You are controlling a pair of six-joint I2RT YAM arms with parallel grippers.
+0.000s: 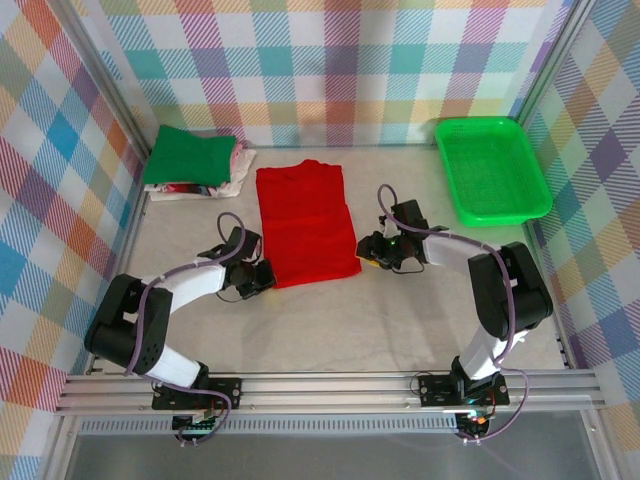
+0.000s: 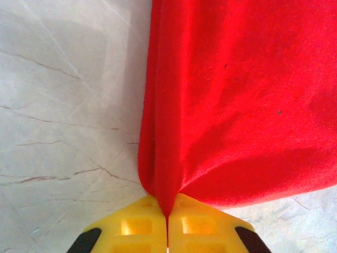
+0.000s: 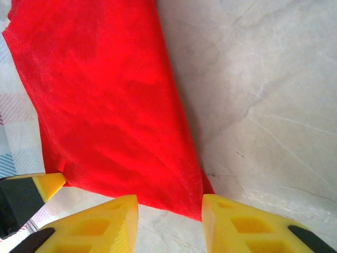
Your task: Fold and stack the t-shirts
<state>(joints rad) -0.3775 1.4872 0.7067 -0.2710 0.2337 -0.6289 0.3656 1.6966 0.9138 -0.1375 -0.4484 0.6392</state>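
1. Two arms at work on one red shirt (image 1: 305, 225), seen from above. Spread flat in the middle of the table (image 1: 400, 330) and already folded narrow, likely ready for one more fold in half.
2. Down low at its near left corner with the left gripper (image 1: 262, 278), and at its near right side with the right gripper (image 1: 368, 250). One on each side, most likely to lift the near edge evenly and keep the fold straight.
3. At the far left, a small pile: a dark green shirt (image 1: 188, 155) on top of whitish ones (image 1: 235, 172). Looks like the place for finished shirts. Well apart, at the far right, a green basket (image 1: 447, 170), no part of this step.
4. Next, from the left wrist: jaws together, clamped on a pinch of red cloth (image 2: 237, 105) at the corner. Cloth pulled up into a ridge right at the fingers (image 2: 137, 221), lying flatter farther off. Held tight, so no slipping once lifted.
5. Last, from the right wrist: jaws apart, with the shirt's corner (image 3: 179, 203) just reaching in between the fingers (image 3: 105, 221). No pinch on this side yet. Best to close here first, then lift both corners together toward the far edge. Otherwise a crooked fold, or a corner dropped.
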